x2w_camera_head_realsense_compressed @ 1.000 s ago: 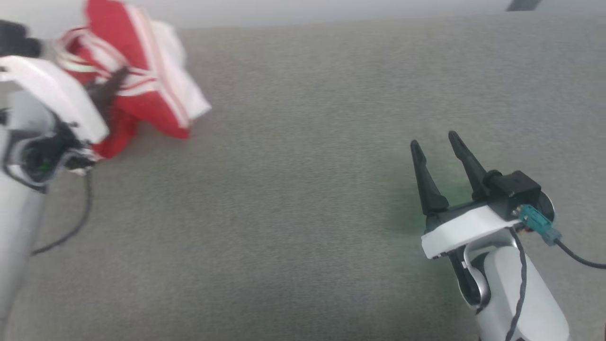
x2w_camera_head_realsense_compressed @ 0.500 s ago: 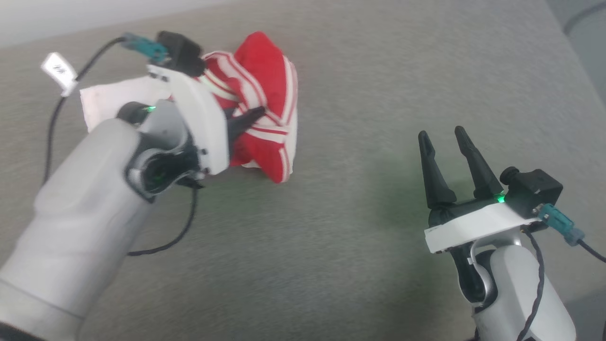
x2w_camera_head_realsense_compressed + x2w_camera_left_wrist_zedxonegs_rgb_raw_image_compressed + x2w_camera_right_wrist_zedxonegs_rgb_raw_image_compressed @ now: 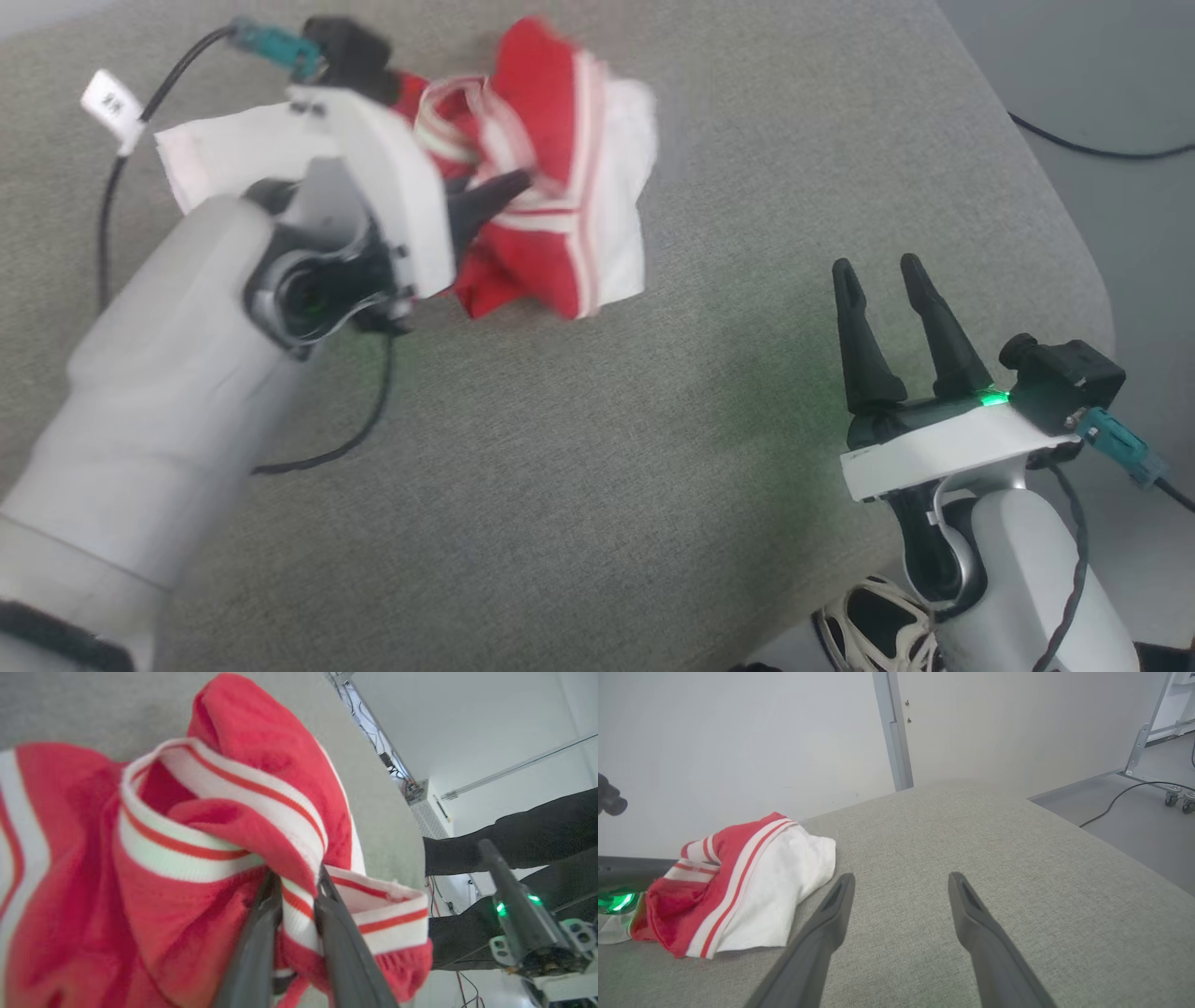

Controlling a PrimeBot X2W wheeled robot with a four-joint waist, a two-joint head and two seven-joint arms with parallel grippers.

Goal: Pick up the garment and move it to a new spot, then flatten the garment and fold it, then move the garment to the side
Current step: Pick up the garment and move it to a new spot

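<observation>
The red jersey (image 3: 551, 224) hangs bunched from my left gripper (image 3: 509, 187) over the grey cushion's upper middle, its white panel (image 3: 621, 210) facing right. In the left wrist view the two fingers pinch a red-and-white striped rib band (image 3: 299, 905), so the left gripper (image 3: 299, 884) is shut on the garment (image 3: 140, 882). No lettering shows on the jersey. My right gripper (image 3: 876, 271) stands open above the cushion at the lower right, well apart from the cloth. The right wrist view shows the jersey (image 3: 738, 891) at left, its lower edge on the cushion, and the open right gripper (image 3: 901, 879) over bare fabric.
The grey upholstered surface (image 3: 653, 467) ends in a rounded corner at the right (image 3: 1074, 243), with floor and a black cable (image 3: 1102, 149) beyond. A white part of the jersey lies behind my left wrist. A person's dark trouser legs show in the left wrist view.
The head camera has swung right across the frames. My left gripper stays shut on the jersey; over the last half second the bundle has swung and spread, its white panel now showing on the right.
</observation>
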